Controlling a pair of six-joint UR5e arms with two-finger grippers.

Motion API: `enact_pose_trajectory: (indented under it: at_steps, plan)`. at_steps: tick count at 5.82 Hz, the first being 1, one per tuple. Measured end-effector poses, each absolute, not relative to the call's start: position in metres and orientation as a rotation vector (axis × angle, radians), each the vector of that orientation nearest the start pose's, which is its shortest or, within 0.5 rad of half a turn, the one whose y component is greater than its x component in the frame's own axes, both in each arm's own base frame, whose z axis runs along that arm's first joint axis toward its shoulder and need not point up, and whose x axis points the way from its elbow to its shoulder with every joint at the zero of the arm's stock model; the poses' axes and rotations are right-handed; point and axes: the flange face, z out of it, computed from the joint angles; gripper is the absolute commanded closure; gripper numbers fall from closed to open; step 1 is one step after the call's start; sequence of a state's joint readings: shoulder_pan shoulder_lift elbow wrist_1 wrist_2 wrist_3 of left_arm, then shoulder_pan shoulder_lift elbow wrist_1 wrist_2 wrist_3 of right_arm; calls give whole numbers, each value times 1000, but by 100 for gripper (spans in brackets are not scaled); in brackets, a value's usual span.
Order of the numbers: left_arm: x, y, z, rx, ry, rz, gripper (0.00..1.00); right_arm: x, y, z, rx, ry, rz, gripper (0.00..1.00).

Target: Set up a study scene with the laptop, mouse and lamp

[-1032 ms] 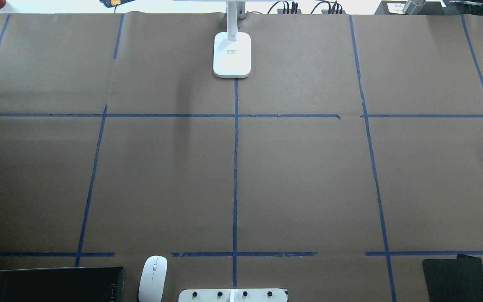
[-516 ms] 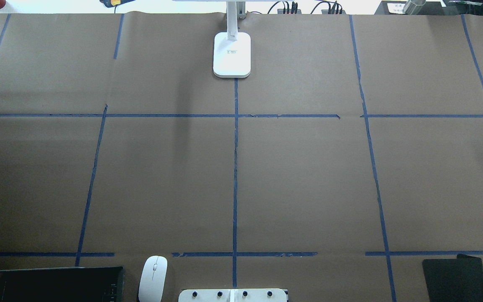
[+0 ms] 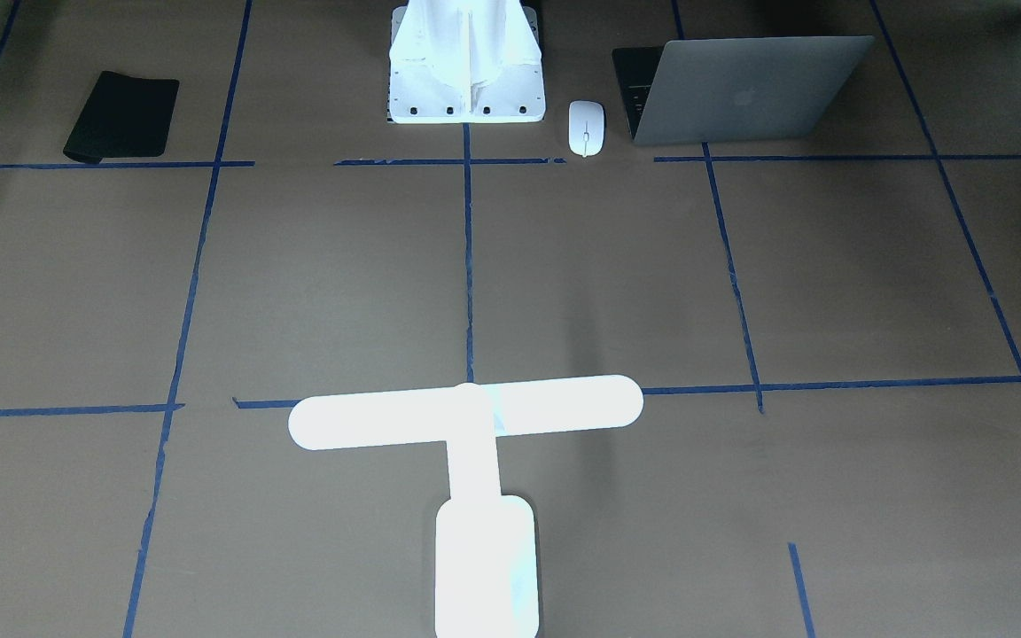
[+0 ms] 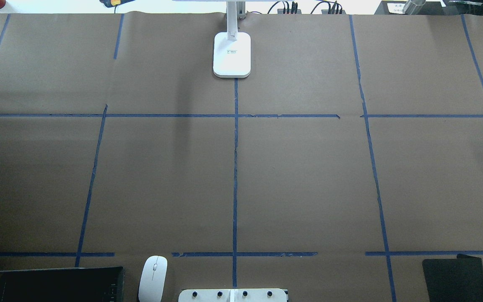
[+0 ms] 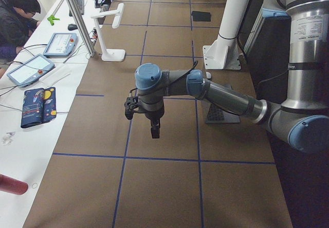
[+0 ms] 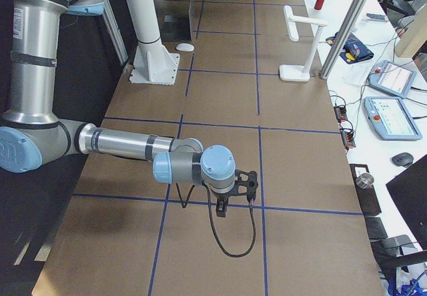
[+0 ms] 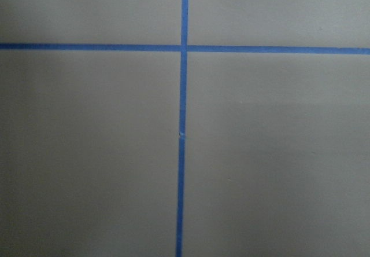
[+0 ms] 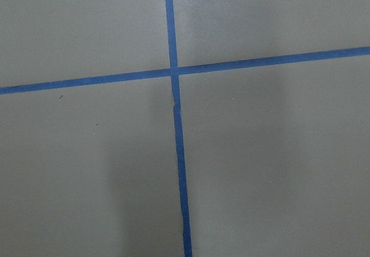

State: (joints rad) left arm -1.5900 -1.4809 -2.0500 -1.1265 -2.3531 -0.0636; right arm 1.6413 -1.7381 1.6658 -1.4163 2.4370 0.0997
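Note:
The grey laptop (image 3: 741, 89) stands open at the robot's edge of the table, its dark keyboard (image 4: 48, 285) at the overhead view's bottom left. Just beside it lies the white mouse (image 3: 586, 127) (image 4: 153, 278), between laptop and pedestal. The white lamp (image 3: 466, 416) stands at the far middle edge, base (image 4: 232, 54) on the centre tape line. My left gripper (image 5: 153, 128) hangs over the table's left end and my right gripper (image 6: 221, 206) over the right end, both far from these things. I cannot tell whether either is open or shut. The wrist views show only paper and tape.
A flat black mat (image 3: 120, 115) (image 4: 454, 277) lies near the robot's right. The white pedestal (image 3: 466, 62) stands mid-edge. Brown paper with a blue tape grid (image 4: 235, 167) covers the table. A person (image 5: 18, 17) sits at a side bench with tablets.

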Motion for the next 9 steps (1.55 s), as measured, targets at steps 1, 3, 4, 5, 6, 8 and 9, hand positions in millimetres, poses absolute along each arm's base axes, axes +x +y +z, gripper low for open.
enact_pose_trajectory:
  at_steps: [1,3,4,5,6,8,9]
  plan:
    - [-61,-398,484,-92,780,-182,0,87,-421,663,71,-868,121,0]
    - [-20,-361,422,-158,781,-346,0,87,-420,665,69,-866,121,0]
    - [10,-348,393,-219,777,-428,0,87,-420,666,68,-866,121,0]
    - [40,-333,367,-281,768,-499,0,87,-420,666,67,-866,121,0]
    - [62,-318,345,-339,760,-584,0,87,-420,665,67,-868,121,0]
    - [98,-301,317,-417,733,-782,0,85,-421,662,69,-894,119,0]
    - [126,-293,309,-429,694,-871,0,85,-422,660,71,-904,118,0]
